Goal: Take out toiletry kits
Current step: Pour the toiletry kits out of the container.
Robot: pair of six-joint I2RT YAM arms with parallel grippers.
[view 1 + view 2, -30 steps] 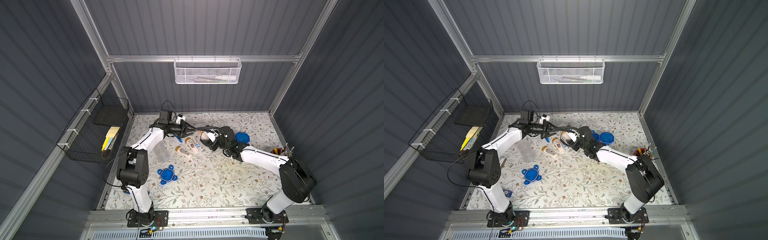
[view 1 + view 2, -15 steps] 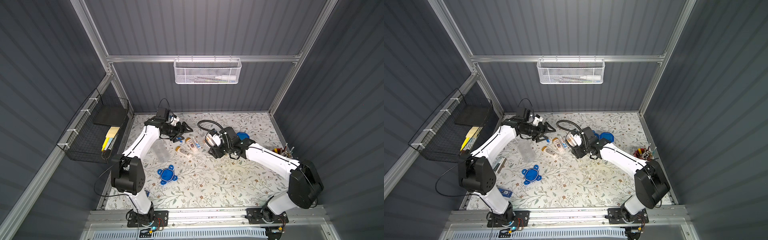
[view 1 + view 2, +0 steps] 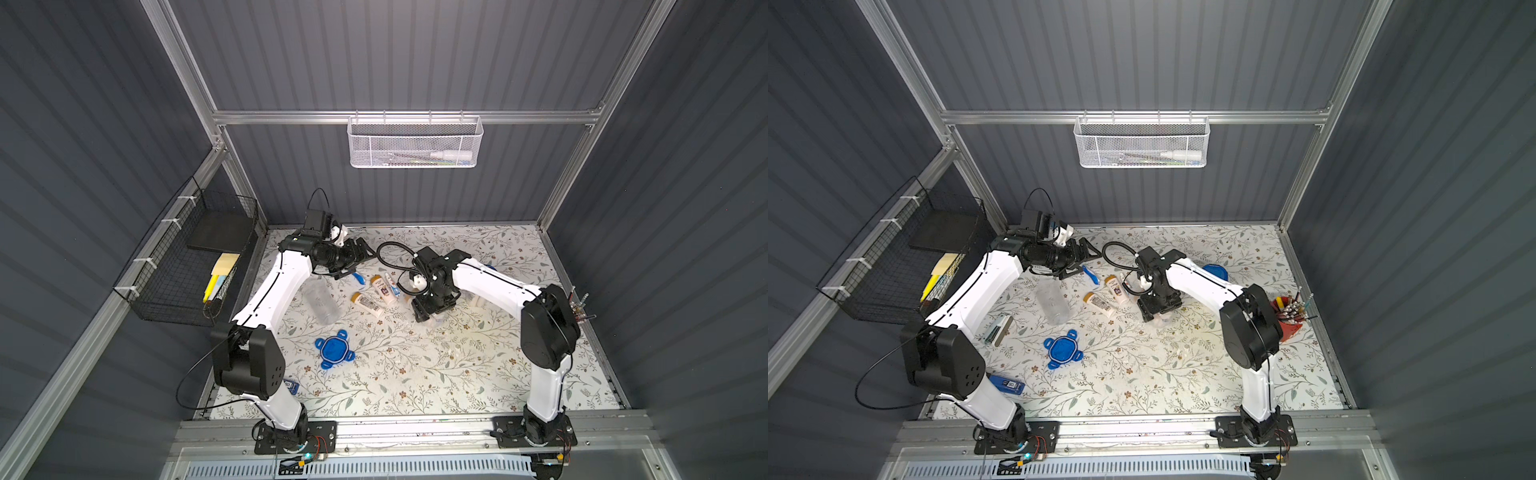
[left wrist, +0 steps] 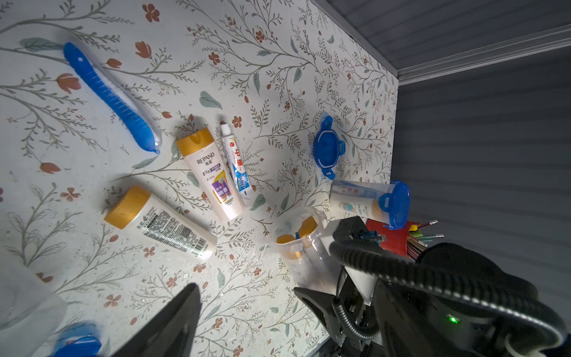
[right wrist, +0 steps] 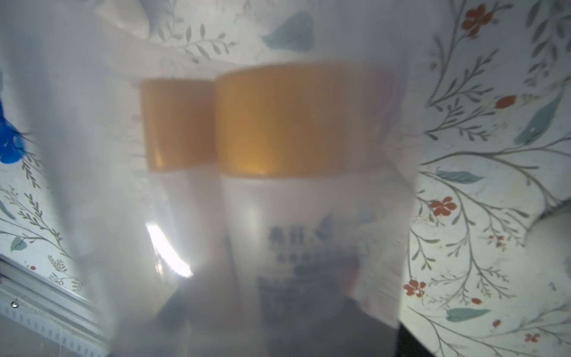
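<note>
Since one kit sits inside an open jar, the step in hand is judged to be emptying it.

Top views, twelve o'clock at the back wall: the right end effector (image 3: 434,309) straddles that jar (image 3: 1160,320) just off bench (image 3: 415,374) centre toward one o'clock. Whether it is clamped or loose cannot be told. The left end effector (image 3: 358,265) hangs wide and empty at eleven, over the laid-out kit (image 3: 383,287). Tip the jar mouth toward six o'clock, where room is open. Avoid the empty jar (image 3: 320,301) at ten and the loose lid (image 3: 334,349) at eight.

Left wrist: toothbrush (image 4: 111,99), toothpaste tube (image 4: 236,160) and bottles (image 4: 210,176) lie flat. A lidded jar (image 4: 367,201) holding another kit stands at two o'clock, well short of the red cup (image 4: 389,239) and the right rail.

Right wrist: blurred tan caps (image 5: 296,120) show behind the jar wall; the fingers are unseen.
</note>
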